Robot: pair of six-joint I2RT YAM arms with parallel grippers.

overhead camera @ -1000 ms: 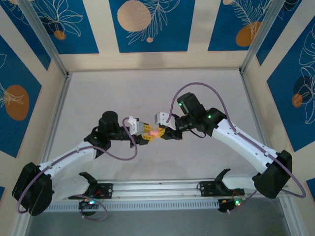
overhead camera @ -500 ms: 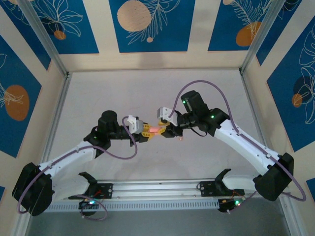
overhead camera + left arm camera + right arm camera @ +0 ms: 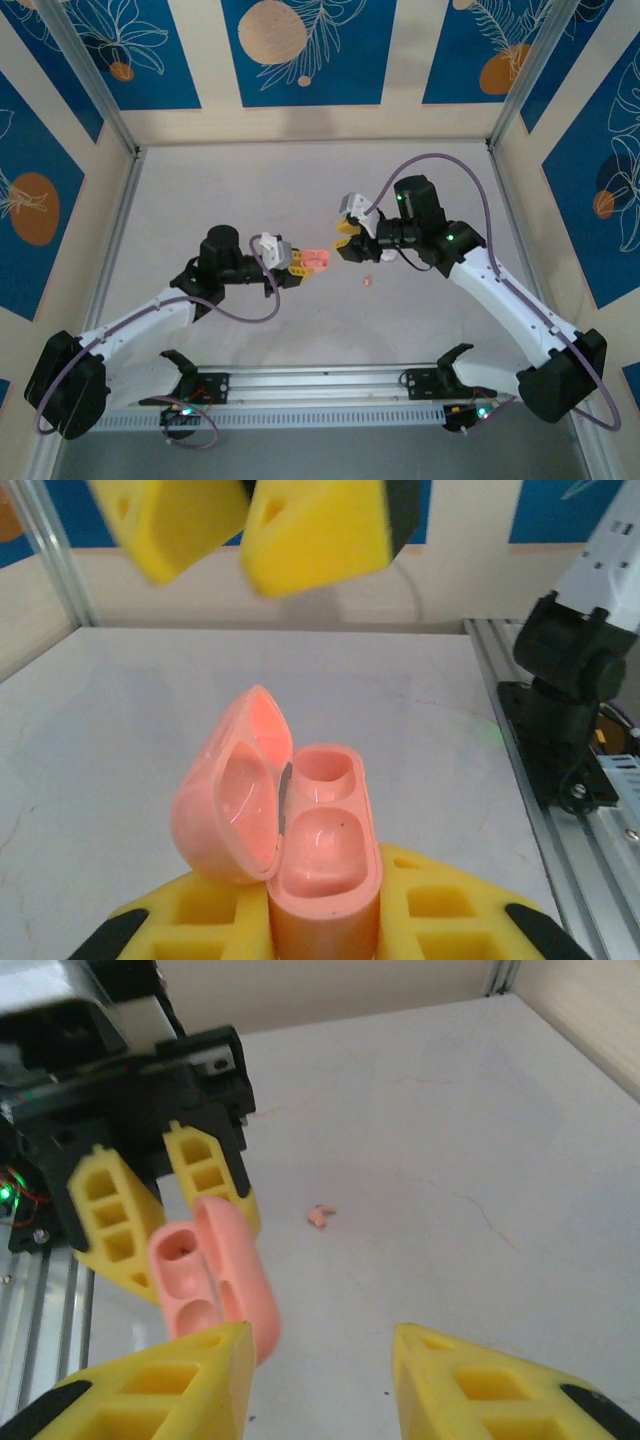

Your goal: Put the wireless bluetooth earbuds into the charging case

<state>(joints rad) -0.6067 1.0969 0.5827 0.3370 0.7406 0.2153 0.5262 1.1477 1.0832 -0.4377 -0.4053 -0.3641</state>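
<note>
Case (image 3: pixel 325 852) bottom out of sight in clenched left claw (image 3: pixel 299 264); right claw (image 3: pixel 320 1343) released.

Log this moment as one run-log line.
left pincer: shut on charging case, lid open | right pincer: open, empty, clear of case | earbud: loose on table

I see the case (image 3: pixel 317 259) in the left gripper (image 3: pixel 303 262), mid-table, with the right gripper (image 3: pixel 347 240) just right of it and slightly behind, not touching. One earbud (image 3: pixel 367 282) lies on the table (image 3: pixel 250 190), right of the case, in front of the right gripper.
</note>
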